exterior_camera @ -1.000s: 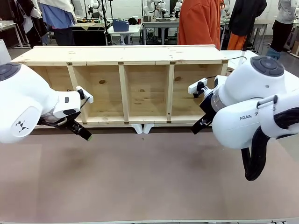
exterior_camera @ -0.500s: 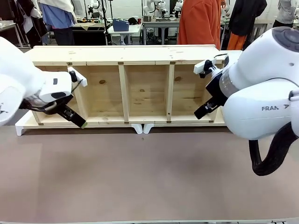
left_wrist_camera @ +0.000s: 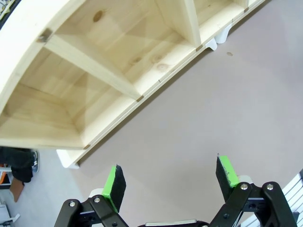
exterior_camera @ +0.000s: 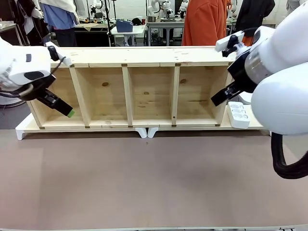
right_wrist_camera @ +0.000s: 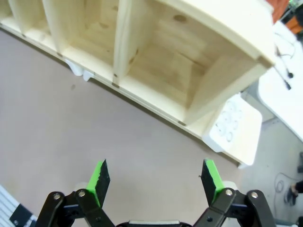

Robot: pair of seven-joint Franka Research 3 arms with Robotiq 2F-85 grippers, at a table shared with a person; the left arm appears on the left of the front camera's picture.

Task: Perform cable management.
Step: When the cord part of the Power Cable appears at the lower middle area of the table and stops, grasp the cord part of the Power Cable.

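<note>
Front view: a long wooden shelf point(exterior_camera: 149, 55) lies on its side on white feet point(exterior_camera: 147, 132) at the far edge of the brown surface point(exterior_camera: 154, 178). Its four compartments open towards the robot.
Left gripper: the left gripper point(exterior_camera: 66, 110) hangs in front of the shelf's leftmost compartment, tilted down towards the surface.
Left jaws: apart. In the left wrist view the green pads point(left_wrist_camera: 114, 182) stand wide, with bare surface between them and the shelf's front edge beyond.
Right gripper: the right gripper point(exterior_camera: 217, 99) hangs in front of the outer wall of the shelf's rightmost compartment, tilted down.
Right jaws: apart. In the right wrist view its fingertips point(right_wrist_camera: 210, 176) frame bare surface just in front of the shelf.
Cable: in the right wrist view the cable point(right_wrist_camera: 286, 84) shows as a thin black cord with a small dark end. It lies on a white tabletop beyond the shelf's right end, well apart from both grippers.
Power strip: a white power strip point(exterior_camera: 238, 114) sits on the ledge just beside the shelf's right end, near the right gripper.
Person: a person in an orange top point(exterior_camera: 204, 21) stands behind the shelf, towards its right half.
</note>
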